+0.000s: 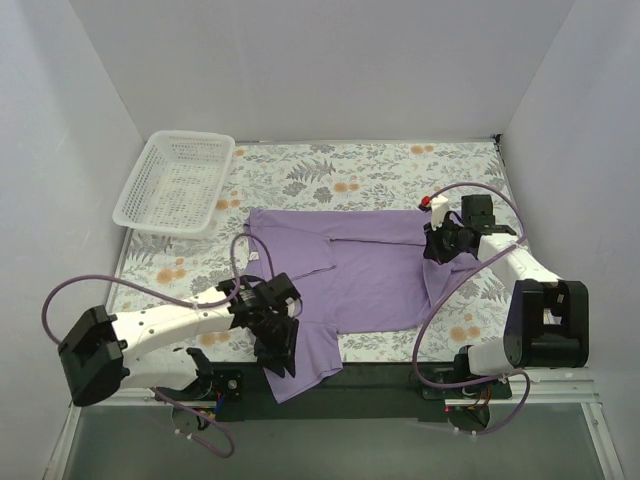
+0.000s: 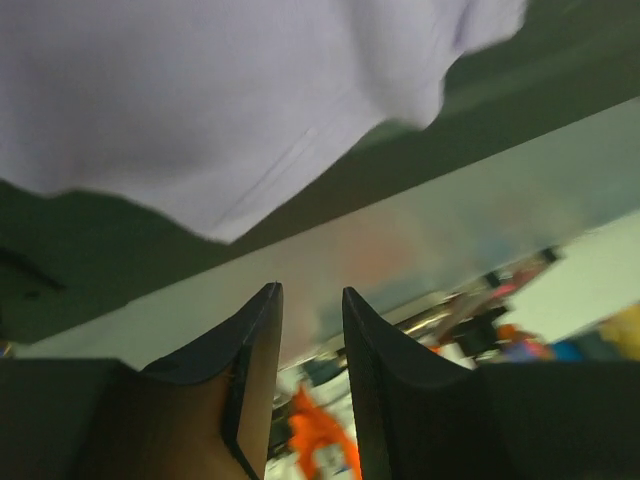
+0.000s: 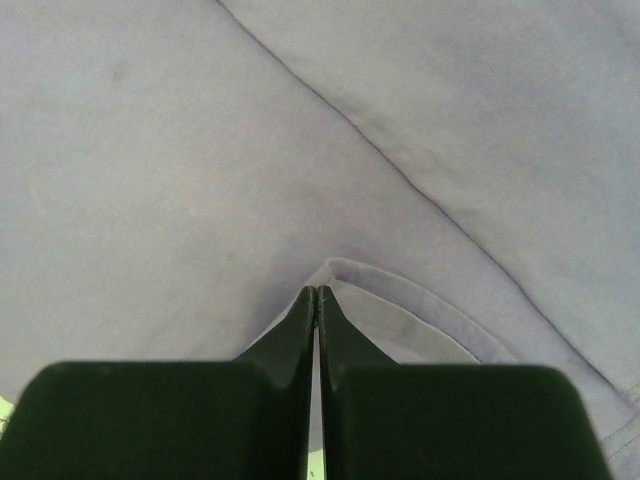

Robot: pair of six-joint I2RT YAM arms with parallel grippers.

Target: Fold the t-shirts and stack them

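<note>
The lavender t-shirt (image 1: 365, 270) is lying spread across the desk's (image 1: 380, 165) middle, one corner reaching the near edge. The right hand (image 3: 317, 291) is pinching its hem toward the right edge. The left hand (image 2: 312, 292) is hovering slightly open over that near corner.

No text, label, brand, number or sign can be read in any view. The shirt (image 1: 370, 270) is plain purple cloth, the basket (image 1: 160, 190) plain white lattice, and the table (image 1: 350, 170) cover bears only a flower pattern. The coloured clutter past the table edge in the left wrist view is too blurred to tell.
</note>
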